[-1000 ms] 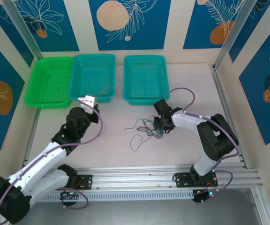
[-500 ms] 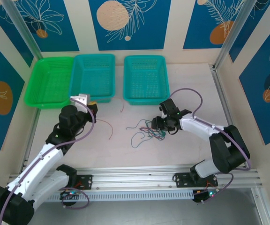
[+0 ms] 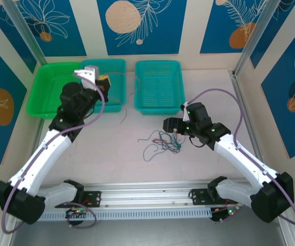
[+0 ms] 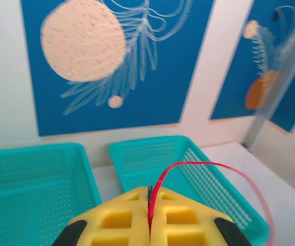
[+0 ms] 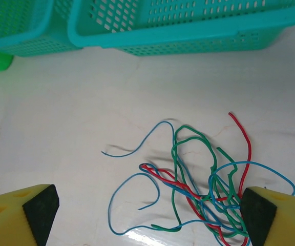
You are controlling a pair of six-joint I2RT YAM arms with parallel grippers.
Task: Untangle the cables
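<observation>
Left gripper [image 3: 99, 81]: raised over middle teal basket [image 3: 85, 69], yellow pads [image 4: 127, 220] pressed tight together, pinching one red cable [image 3: 136, 88].
Red cable from left wrist [image 4: 209, 165]: rising out of the pad seam, arcing right and dropping over the right teal basket [image 4: 137, 149]. From top view: slung past the gap between the two teal baskets, loose end hanging toward the table [image 3: 86, 154]. Contact with any rim: cannot tell.

Right gripper [image 3: 171, 124]: raised above the cable tangle [image 3: 162, 142], fingers spread wide, gripping nothing. From right wrist [image 5: 146, 205]: one dark fingertip [image 5: 40, 205] far left, the other at the tangle's right edge; not touching.

Cable tangle [image 5: 204, 179]: flat on table [image 5: 60, 113], near side of right teal basket [image 3: 160, 64], apart from it. Blue, green and red strands knotted at lower right, two blue curls trailing left, one red end poking up right.

Green basket [image 3: 35, 97], middle teal basket, right teal basket: in a row at far edge, green touching middle teal. Mesh floors plainly visible in all three. All cables outside the baskets.
</observation>
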